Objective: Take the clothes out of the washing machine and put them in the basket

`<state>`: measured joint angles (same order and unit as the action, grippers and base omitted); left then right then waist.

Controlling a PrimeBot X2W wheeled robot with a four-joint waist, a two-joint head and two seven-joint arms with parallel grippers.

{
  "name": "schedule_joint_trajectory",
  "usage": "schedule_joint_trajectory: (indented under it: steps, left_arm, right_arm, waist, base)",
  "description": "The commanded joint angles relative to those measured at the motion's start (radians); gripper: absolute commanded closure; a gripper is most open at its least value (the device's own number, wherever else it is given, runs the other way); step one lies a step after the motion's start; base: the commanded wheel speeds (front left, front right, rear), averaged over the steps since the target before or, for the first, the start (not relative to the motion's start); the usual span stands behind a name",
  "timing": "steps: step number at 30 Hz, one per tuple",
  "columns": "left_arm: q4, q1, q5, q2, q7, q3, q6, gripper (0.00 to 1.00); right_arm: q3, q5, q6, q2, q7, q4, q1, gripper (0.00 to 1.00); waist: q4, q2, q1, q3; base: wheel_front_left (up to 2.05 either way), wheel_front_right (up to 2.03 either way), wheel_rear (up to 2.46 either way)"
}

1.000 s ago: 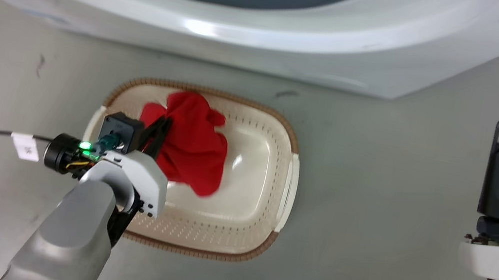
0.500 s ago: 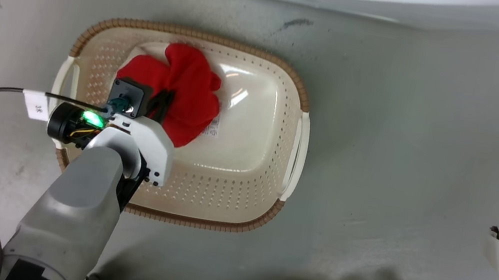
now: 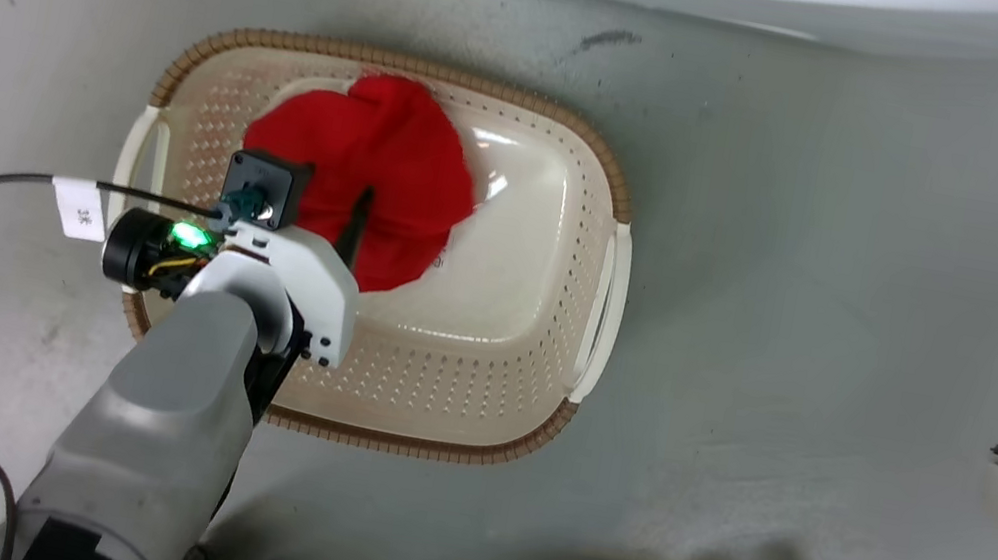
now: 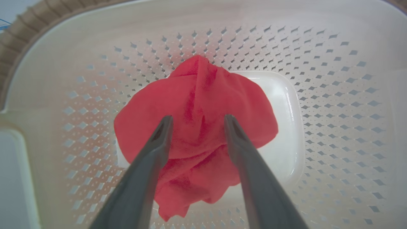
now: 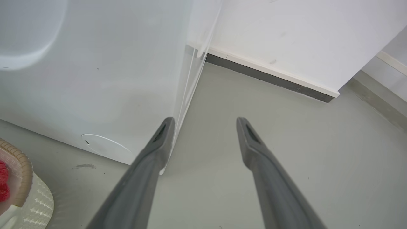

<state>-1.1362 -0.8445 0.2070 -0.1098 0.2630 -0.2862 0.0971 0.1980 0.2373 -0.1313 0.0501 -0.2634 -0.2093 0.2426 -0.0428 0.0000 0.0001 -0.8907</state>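
Head view | basket point(image 3: 496, 361): red garment point(image 3: 378, 153) | left gripper point(image 4: 197, 117) spread over it

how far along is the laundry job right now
Done: a red garment lies loose on the floor of the basket. In hand: nothing; the left gripper hangs open over the garment, and the right gripper is open and empty near a corner of the washing machine. Left: whether the machine holds more cannot be told from here.
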Motion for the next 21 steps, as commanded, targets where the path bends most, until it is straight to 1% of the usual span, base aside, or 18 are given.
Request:
schedule_joint_trajectory:
  steps: [1, 7, 11, 17, 21]
  left_arm:
    - [0.013, 0.019, 0.001, 0.001, 0.003, 0.002, 0.005, 0.0]
    - [0.119, 0.103, -0.005, -0.025, 0.003, 0.024, 0.017, 0.0]
    - [0.167, 0.167, 0.01, -0.035, 0.003, 0.036, 0.028, 0.0]
    - [0.321, 0.281, 0.02, -0.04, 0.003, 0.051, 0.032, 0.0]
    - [0.445, 0.34, 0.0, -0.063, 0.003, 0.037, 0.033, 0.0]
  right_arm:
    - [-0.003, -0.001, 0.001, 0.0, -0.002, 0.006, 0.012, 0.0]
    - [-0.026, -0.028, 0.001, 0.0, -0.002, 0.063, 0.019, 0.0]
    - [-0.047, -0.04, 0.001, 0.0, -0.002, 0.103, 0.015, 0.0]
    - [-0.059, -0.058, 0.001, 0.0, -0.002, 0.152, -0.016, 0.0]
    - [-0.068, -0.071, 0.001, 0.0, -0.002, 0.172, -0.029, 0.0]
  waist:
    - [-0.003, 0.0, -0.0001, 0.025]
    - [0.004, 0.0, -0.0001, 0.131]
    - [0.016, 0.0, -0.0001, 0.214]
    - [0.021, 0.0, -0.0001, 0.329]
    - [0.026, 0.0, -0.0001, 0.392]
  base:
    - [0.0, 0.0, 0.0]
    - [0.0, 0.0, 0.0]
    - [0.0, 0.0, 0.0]
    - [0.0, 0.0, 0.0]
    - [0.0, 0.0, 0.0]
